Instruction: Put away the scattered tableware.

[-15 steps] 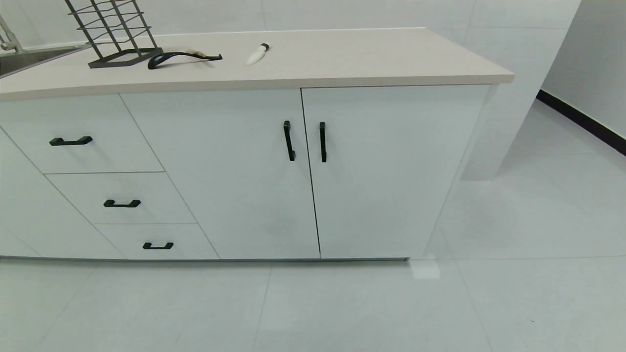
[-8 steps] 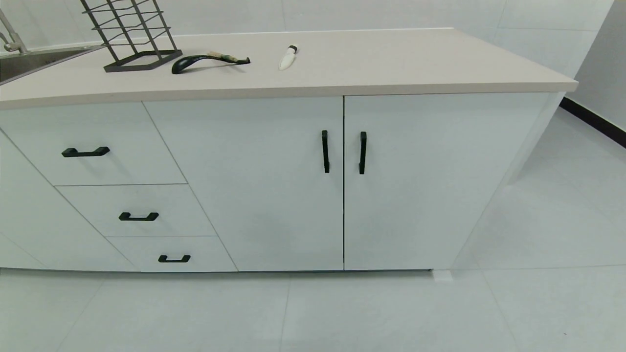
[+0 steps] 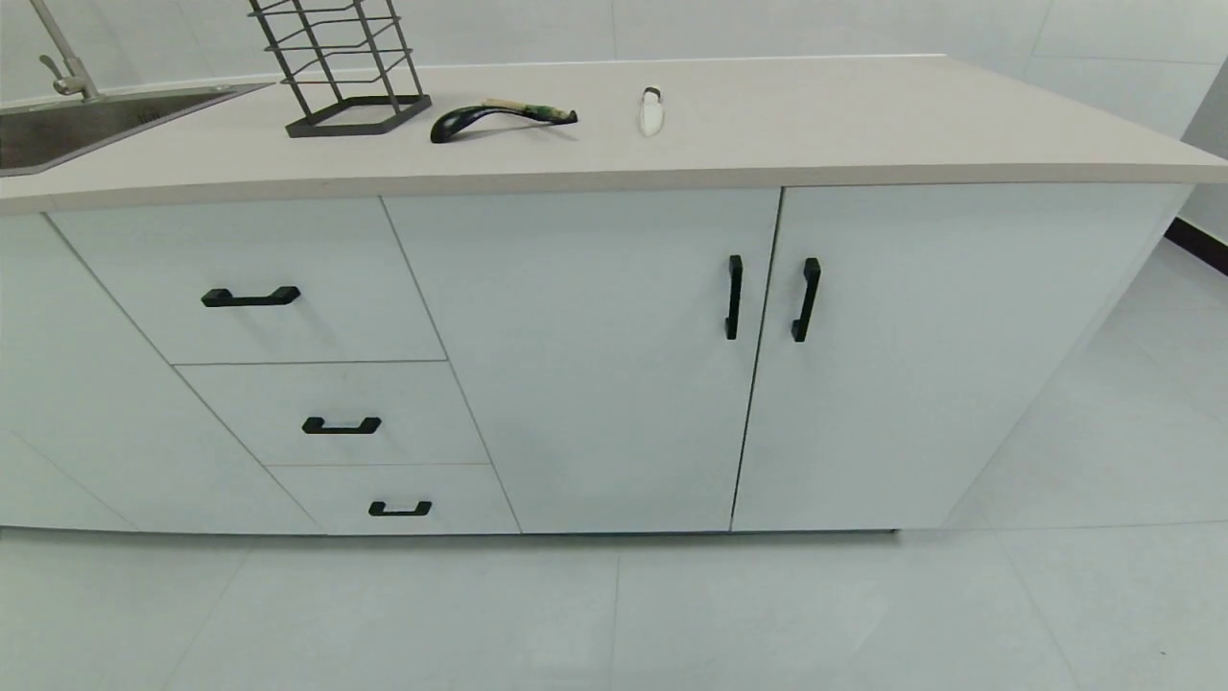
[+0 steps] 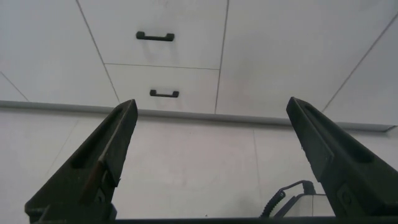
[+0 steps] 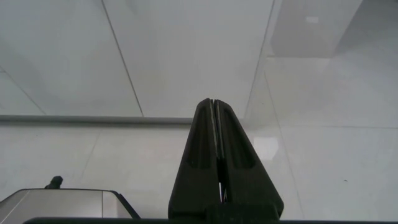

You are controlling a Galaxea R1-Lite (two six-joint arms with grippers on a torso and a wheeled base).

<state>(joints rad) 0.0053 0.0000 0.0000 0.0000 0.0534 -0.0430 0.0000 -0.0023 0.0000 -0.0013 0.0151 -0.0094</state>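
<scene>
On the beige countertop [image 3: 767, 134] lie a black ladle [image 3: 499, 118] with a wood-and-green utensil against it and, to its right, a small white knife [image 3: 650, 110] with a dark end. A black wire rack [image 3: 343, 62] stands just left of the ladle. My left gripper [image 4: 211, 112] is held above counter height in front of the cabinet drawers, open and holding nothing. My right gripper [image 5: 214, 109] is also held above counter height, its fingers pressed together with nothing between them.
A steel sink [image 3: 86, 120] with a tap [image 3: 59, 53] sits at the counter's left end. Below are three drawers with black handles [image 3: 249, 297] and two doors with vertical handles [image 3: 734, 297]. Tiled floor [image 3: 672, 614] stretches in front and to the right.
The whole head view has shifted: counter, ladle, knife and cabinets now lie farther right in the picture, so the camera turned left. The things themselves have not moved.
</scene>
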